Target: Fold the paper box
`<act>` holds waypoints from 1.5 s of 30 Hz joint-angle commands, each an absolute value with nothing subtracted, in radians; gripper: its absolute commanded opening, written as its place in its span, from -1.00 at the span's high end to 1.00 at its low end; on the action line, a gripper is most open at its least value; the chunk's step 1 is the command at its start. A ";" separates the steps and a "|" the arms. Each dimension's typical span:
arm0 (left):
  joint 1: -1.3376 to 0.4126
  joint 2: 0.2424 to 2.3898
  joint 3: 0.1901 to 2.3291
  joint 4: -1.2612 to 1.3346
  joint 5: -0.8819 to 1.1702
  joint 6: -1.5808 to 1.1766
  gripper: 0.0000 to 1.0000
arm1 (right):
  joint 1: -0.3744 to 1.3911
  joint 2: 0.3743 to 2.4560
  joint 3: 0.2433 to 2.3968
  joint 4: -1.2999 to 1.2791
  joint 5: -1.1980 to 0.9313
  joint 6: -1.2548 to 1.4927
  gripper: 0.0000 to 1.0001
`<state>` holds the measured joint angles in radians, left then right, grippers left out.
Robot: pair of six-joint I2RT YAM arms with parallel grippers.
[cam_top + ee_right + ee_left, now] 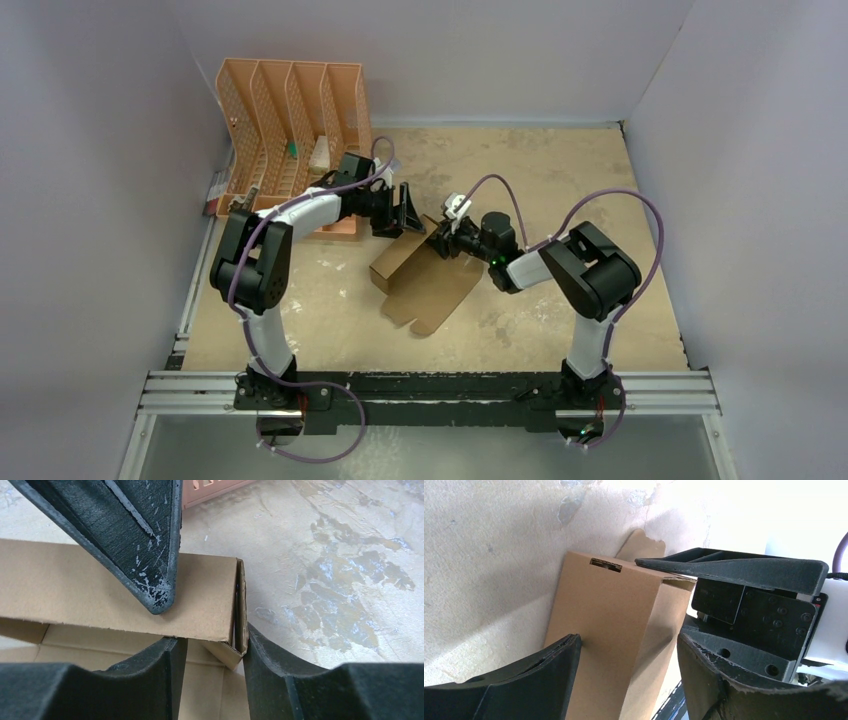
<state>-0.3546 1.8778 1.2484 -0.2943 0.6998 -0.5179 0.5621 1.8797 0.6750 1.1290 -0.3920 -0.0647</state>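
The paper box point(425, 285) lies half-raised mid-way across the desk point(560, 180), one wall up. The right tool point(445, 243) straddles that wall's corner, spread, not pinching. The left tool point(408, 220), also released, leans on the panel. Press harder and I reckon the wall buckles or the box skids.

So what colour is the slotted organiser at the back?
The organiser is orange, clearest in the top external view.

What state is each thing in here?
paper box: partly folded, one wall raised, rest lying flat.
left gripper: open, fingers against the box.
right gripper: open, straddling the raised wall's end.
orange file organiser: upright, small items in its slots.
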 commanded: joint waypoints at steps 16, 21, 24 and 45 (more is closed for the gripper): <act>-0.357 1.832 1.197 -0.067 0.818 -0.716 -0.39 | 0.625 1.875 0.691 1.198 -0.105 -0.120 0.51; -0.366 1.834 1.170 0.036 0.837 -0.798 -0.39 | 0.642 1.866 0.715 1.156 -0.040 -0.090 0.67; -0.375 1.831 1.168 0.051 0.840 -0.817 -0.39 | 0.655 1.862 0.737 1.117 -0.004 -0.068 0.73; -0.483 1.765 1.102 0.289 0.859 -1.050 -0.38 | 0.684 1.835 0.848 0.833 0.237 0.075 0.76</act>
<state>-0.3767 1.8553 1.0973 0.1509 0.6693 -0.9077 0.6670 1.8538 0.7765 0.9234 0.1562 0.0208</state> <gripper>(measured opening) 0.695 0.157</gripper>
